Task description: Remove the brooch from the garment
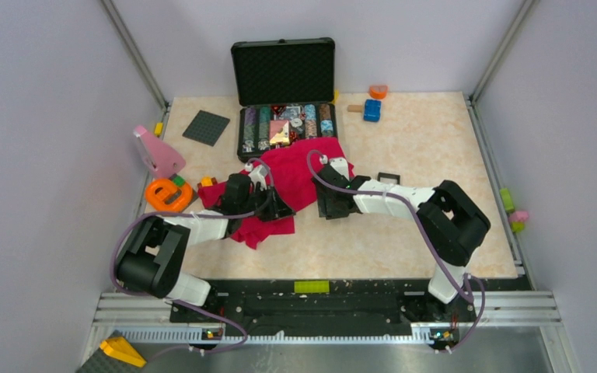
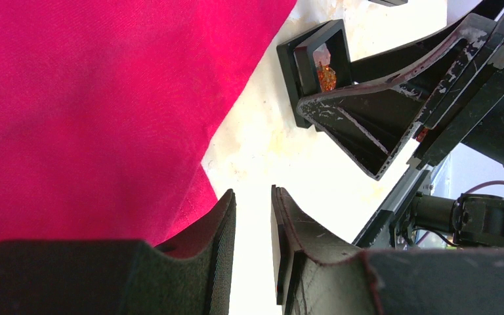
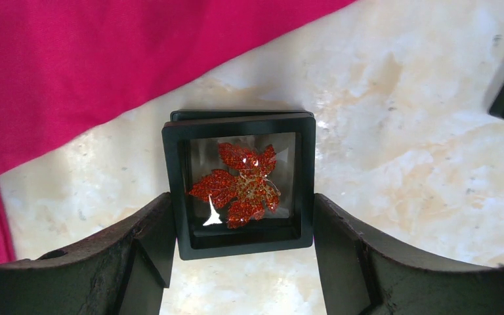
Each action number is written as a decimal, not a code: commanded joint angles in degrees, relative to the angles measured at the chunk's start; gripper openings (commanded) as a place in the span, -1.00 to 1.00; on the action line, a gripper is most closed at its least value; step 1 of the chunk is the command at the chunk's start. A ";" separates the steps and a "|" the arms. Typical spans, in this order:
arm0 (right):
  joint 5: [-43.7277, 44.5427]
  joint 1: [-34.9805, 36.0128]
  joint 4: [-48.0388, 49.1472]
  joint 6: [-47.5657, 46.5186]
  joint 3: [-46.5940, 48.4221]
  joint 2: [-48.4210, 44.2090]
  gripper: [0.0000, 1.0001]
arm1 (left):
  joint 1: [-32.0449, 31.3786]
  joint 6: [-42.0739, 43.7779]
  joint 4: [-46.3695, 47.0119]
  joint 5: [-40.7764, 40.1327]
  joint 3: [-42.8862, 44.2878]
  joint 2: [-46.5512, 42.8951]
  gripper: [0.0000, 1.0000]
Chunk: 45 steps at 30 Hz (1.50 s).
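The brooch (image 3: 239,184) is an orange-red glittering leaf with gold veins. It lies inside a small black square box (image 3: 243,239) on the table, just off the edge of the red garment (image 3: 105,59). My right gripper (image 3: 243,197) straddles the box, with a finger against each side. In the left wrist view the brooch (image 2: 326,77) shows in the box (image 2: 302,52) behind a right finger (image 2: 367,125). My left gripper (image 2: 252,193) is empty, its jaws a narrow gap apart, over bare table beside the garment (image 2: 105,98). From above, the left gripper reaches across the cloth and the right gripper sits at the cloth's (image 1: 295,175) right edge.
An open black case (image 1: 284,74) of chips stands behind the cloth. A second small black frame (image 1: 389,177) lies right of the right gripper. An orange ring toy (image 1: 167,194), a pink piece (image 1: 155,151) and a dark plate (image 1: 206,127) are at the left. Blue (image 1: 371,110) and orange (image 1: 378,91) blocks are at the back.
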 commanded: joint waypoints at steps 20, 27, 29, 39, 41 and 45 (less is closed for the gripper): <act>0.35 -11.87 -4.02 -7.48 -11.12 -20.82 0.98 | 0.27 2.06 2.06 -2.82 -2.14 -8.38 -0.29; 2.55 -17.36 5.15 -9.54 -21.10 -41.10 0.97 | 0.32 8.81 -1.43 -15.64 -7.69 -29.43 0.18; 7.90 -18.06 11.65 -10.99 -26.77 -48.36 0.97 | 0.27 12.49 -3.31 -20.73 -9.46 -37.62 0.66; 15.44 -19.36 44.34 -27.50 -51.05 -71.20 0.97 | 0.36 24.41 -2.84 -58.61 -17.44 -57.83 0.96; 14.89 -22.02 46.52 -29.39 -52.21 -69.91 0.96 | 0.41 27.25 1.71 -63.69 -19.27 -56.91 0.97; 8.53 -30.31 49.81 -27.94 -53.54 -63.67 0.94 | 1.81 35.00 15.21 -69.22 -23.55 -51.39 0.97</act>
